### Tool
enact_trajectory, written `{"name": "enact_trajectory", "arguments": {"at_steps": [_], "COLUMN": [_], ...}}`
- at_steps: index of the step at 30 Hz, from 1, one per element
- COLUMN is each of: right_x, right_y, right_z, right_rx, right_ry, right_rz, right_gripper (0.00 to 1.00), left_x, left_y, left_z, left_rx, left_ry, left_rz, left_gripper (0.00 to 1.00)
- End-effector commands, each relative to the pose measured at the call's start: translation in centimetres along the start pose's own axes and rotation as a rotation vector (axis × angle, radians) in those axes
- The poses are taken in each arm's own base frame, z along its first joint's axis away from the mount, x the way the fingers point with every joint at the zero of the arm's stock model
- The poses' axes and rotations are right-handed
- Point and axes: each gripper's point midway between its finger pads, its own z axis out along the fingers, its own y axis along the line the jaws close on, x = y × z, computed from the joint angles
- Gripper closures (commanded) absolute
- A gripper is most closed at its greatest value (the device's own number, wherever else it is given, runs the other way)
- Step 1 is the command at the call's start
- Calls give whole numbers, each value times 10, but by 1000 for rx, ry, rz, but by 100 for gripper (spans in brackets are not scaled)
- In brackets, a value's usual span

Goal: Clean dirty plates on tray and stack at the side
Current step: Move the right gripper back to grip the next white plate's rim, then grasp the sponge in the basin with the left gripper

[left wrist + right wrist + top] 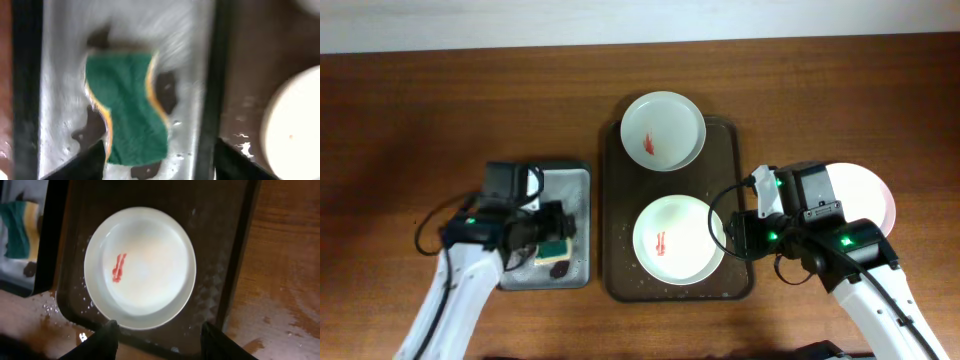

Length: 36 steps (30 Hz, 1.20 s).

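The dark brown tray point(617, 190) holds two white plates. The far plate point(663, 130) and the near plate point(678, 240) each have a red smear. A third white plate point(870, 195) lies on the table to the right, partly hidden by my right arm. My right gripper point(735, 235) is open and empty at the tray's right rim, just beside the near plate point(140, 267); its fingers point(160, 337) are well above the tray. My left gripper point(552, 232) is open and empty point(160, 160) over a green sponge point(127, 107).
The sponge point(555, 247) lies on a small black-rimmed grey tray point(565, 185), wet, with dark blotches, left of the brown tray. The near plate's edge point(295, 125) shows at the right of the left wrist view. The sponge also shows in the right wrist view point(20, 230).
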Motion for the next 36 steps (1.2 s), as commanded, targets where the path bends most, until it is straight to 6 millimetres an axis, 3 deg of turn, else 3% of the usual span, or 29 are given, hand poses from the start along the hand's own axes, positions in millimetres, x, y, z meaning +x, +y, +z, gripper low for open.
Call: {"name": "enact_trajectory", "arguments": {"at_steps": [1, 2, 4, 5, 6, 10, 11, 13, 15, 19, 21, 22, 23, 25, 28, 30, 31, 33, 34, 36], "right_x": [-1, -1, -1, -1, -1, -1, -1, -1, -1, -1, -1, -1, 0, 2, 3, 4, 4, 5, 5, 5], "right_y": [7, 7, 7, 7, 7, 7, 7, 7, 6, 6, 7, 7, 6, 6, 6, 6, 6, 5, 5, 5], "right_z": [-3, -3, -2, -2, -2, -2, -2, -2, -2, -2, -2, -2, -2, -2, -2, -2, -2, -2, -2, -2], "right_rx": [-26, -26, -26, -25, -26, -25, -25, -25, -25, -25, -26, -25, -25, -24, -22, -22, -21, -21, -21, -21], "right_ry": [-1, 0, 2, 2, 2, 2, 2, 2, 1, 1, 1, 2, 5, 12, 18, 20, 24, 27, 26, 26], "right_rz": [-14, -14, -14, -13, -14, -14, -14, -14, -14, -14, -14, -13, -12, -10, -9, -8, -7, -7, -7, -7], "right_gripper": [46, 46, 46, 46, 46, 46, 46, 46, 46, 46, 46, 46, 46, 46, 46, 46, 46, 46, 46, 46], "left_x": [38, 44, 62, 69, 70, 54, 44, 31, 12, 0, -6, -5, 0, 8, 7, -1, -3, -7, -9, -8], "left_y": [15, 12, 9, 10, 10, 4, 0, -5, -3, 29, 33, 34, 36, 37, 23, 10, 7, 4, 3, 2], "left_z": [50, 60, 79, 86, 91, 82, 72, 55, 35, 38, 63, 70, 84, 102, 104, 94, 87, 72, 65, 49], "left_rx": [-113, -113, -127, -138, -141, -120, -108, -92, -123, -308, -338, -344, -352, -349, -272, -207, -194, -187, -184, -177], "left_ry": [150, 188, 278, 307, 316, 279, 260, 229, 152, 86, 80, 91, 121, 160, 172, 162, 156, 142, 135, 130], "left_rz": [-144, -133, -113, -107, -107, -76, -46, -3, 17, 31, 35, 36, 39, 41, 33, 73, 84, 100, 107, 115], "left_gripper": [41, 44, 65, 95, 100, 100, 78, 47, 25, 25, 28, 30, 40, 100, 100, 100, 99, 75, 54, 32]}}
